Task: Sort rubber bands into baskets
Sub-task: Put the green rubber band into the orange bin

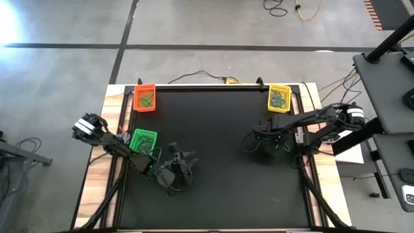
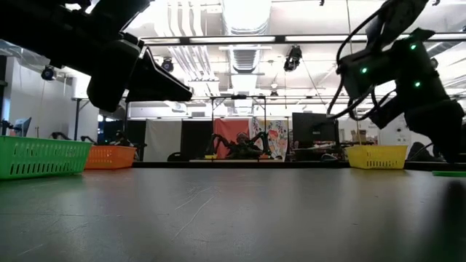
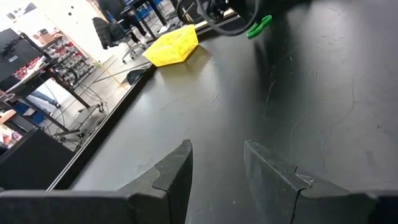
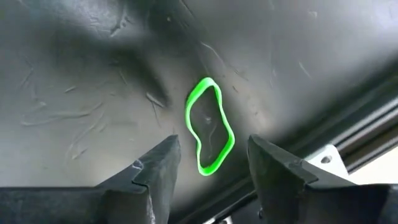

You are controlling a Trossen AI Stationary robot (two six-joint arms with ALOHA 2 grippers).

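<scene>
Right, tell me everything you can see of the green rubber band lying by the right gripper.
The green rubber band is a thin bright green elastic loop, pulled into an uneven, slightly pinched oval. It lies flat and loose on the black table top, near the table's right edge, and nothing grips it. The right gripper hangs above it, open, with the band showing between its fingers. The left wrist view shows it far across the table, not far from the yellow basket.

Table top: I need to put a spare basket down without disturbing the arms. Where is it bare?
The mat is bare across its middle, between the left gripper and right gripper, and along the back between the orange basket and yellow basket. It is crowded near the green basket and around the green band by the right gripper.
</scene>
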